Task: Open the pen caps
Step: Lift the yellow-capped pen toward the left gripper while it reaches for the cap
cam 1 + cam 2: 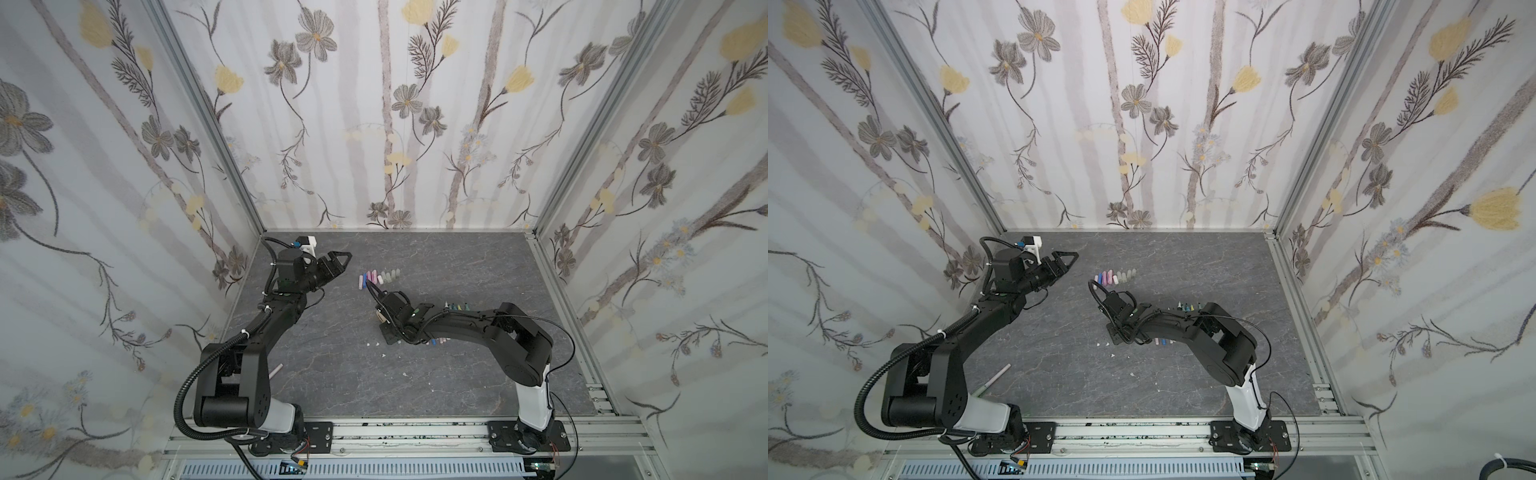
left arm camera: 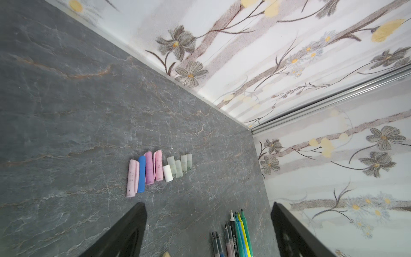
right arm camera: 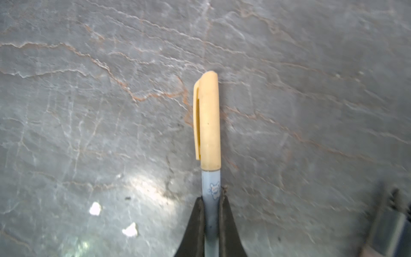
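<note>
My right gripper point(image 3: 211, 200) is shut on the pale blue barrel of a pen point(image 3: 210, 184) just above the slate table; its tan pen cap point(image 3: 208, 120) is still on and sticks out past the fingertips. In both top views that gripper point(image 1: 385, 329) point(image 1: 1112, 328) is near the table's middle. A row of loose pen caps point(image 1: 378, 277) point(image 1: 1115, 277) point(image 2: 159, 171), pink, blue, purple, white and translucent grey, lies behind it. My left gripper point(image 2: 208, 203) point(image 1: 345, 262) point(image 1: 1070, 264) hangs open and empty, left of the caps. Uncapped pens point(image 2: 235, 235) point(image 1: 455, 307) lie in a row, partly under the right arm.
A single pale pen point(image 1: 276, 370) point(image 1: 998, 376) lies by the left arm's base. Small white specks point(image 1: 372, 344) point(image 3: 95, 208) dot the table in front of the right gripper. Papered walls close the table on three sides, and a metal rail point(image 1: 415, 432) runs along the front.
</note>
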`<state>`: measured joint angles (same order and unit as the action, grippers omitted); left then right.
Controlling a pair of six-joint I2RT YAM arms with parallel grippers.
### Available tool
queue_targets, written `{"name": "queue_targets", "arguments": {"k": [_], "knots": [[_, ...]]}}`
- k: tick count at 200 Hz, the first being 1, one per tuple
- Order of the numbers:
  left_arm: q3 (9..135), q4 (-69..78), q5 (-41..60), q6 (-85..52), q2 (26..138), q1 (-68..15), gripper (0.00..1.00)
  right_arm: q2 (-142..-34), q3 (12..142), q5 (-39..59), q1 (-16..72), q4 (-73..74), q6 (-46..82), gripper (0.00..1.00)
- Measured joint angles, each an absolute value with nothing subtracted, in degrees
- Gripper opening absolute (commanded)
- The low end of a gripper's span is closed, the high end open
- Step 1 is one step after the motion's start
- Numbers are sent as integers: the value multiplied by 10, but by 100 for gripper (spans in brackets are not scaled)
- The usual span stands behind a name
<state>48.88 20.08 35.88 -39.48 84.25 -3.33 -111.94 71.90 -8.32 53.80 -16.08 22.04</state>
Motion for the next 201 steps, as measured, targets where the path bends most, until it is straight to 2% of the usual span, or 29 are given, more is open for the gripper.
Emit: {"name": "queue_targets", "arguments": {"k": [31,83,154,201], "knots": [[481,201,378,-401,853,-57,83,-1020,650,-70,505,-138,225,0],[481,234,395,-425,885,-166,78,-879,576,-35,439,-91,235,0],[488,327,406,-495,941,-258,65,-852,569,-33,429,-71,240,0],[505,347,405,-511,976,-276,54,-852,569,-33,429,-66,241,0]]}}
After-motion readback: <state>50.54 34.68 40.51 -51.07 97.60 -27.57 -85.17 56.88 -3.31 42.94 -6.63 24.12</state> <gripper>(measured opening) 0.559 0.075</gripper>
